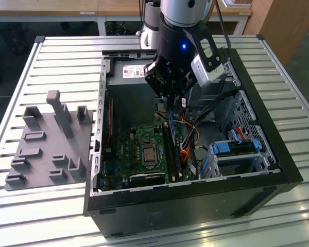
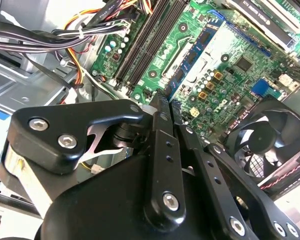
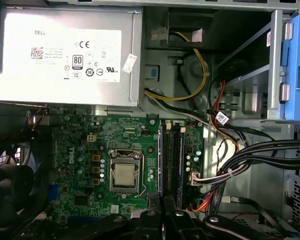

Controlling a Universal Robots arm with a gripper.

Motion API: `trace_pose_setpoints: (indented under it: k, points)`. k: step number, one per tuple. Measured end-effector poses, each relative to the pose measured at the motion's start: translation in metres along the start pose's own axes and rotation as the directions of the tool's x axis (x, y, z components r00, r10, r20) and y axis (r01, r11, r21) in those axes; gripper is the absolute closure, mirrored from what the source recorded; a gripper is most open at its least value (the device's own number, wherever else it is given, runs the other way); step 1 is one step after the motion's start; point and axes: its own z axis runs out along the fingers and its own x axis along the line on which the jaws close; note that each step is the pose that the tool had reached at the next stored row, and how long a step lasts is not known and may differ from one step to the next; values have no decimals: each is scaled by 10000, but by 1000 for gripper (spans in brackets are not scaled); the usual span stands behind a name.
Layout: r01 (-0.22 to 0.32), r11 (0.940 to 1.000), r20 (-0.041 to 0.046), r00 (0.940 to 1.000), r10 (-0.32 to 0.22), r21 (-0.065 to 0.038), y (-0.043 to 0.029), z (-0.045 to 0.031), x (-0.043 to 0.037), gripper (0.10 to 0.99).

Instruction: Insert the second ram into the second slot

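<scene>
- The arm [image 1: 181, 46] reaches down into the open computer case [image 1: 195, 206], which lies on its side on the slatted desk [image 1: 51, 56].
- The jaws are drawn together and clamped on the second ram [image 1: 171, 119], a thin blue stick.
- In the second wrist view the black fingers [image 2: 162, 145] meet at their tips. The second ram [image 2: 191, 56] runs out from between them, showing its blue face and dark chips.
- In the exterior view the stick hangs just below the jaws, at about 1 o'clock from the processor socket [image 1: 148, 153]. It is over the memory slots [image 1: 172, 152] and lined up along them.
- Whether its lower edge touches a slot, I cannot tell.
- In the first wrist view the memory slots [image 3: 171, 155] lie side by side just beside the processor socket [image 3: 125, 177] on the green motherboard [image 3: 85, 150]. One of them shows a blue line along its length.
- The silver power supply [image 3: 65, 55] sits at the case's 12 o'clock end in the exterior view.
- A bundle of black and orange cables [image 1: 195, 131] crosses at 3 o'clock from the slots.
- Bright blue drive brackets [image 1: 236, 147] sit at about 4 o'clock from the jaws in the exterior view.
- A black fan [image 2: 270, 145] shows near the motherboard's edge in the second wrist view.
- A grey holder with upright pegs [image 1: 46, 144] lies on the desk at 9 o'clock from the case, well apart from the jaws.
</scene>
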Motion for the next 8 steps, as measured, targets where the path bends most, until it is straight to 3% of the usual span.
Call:
trace_pose_setpoints:
  k: [8]
  points:
    - [0, 10000, 0, 10000, 0, -1, 0, 21, 0, 949]
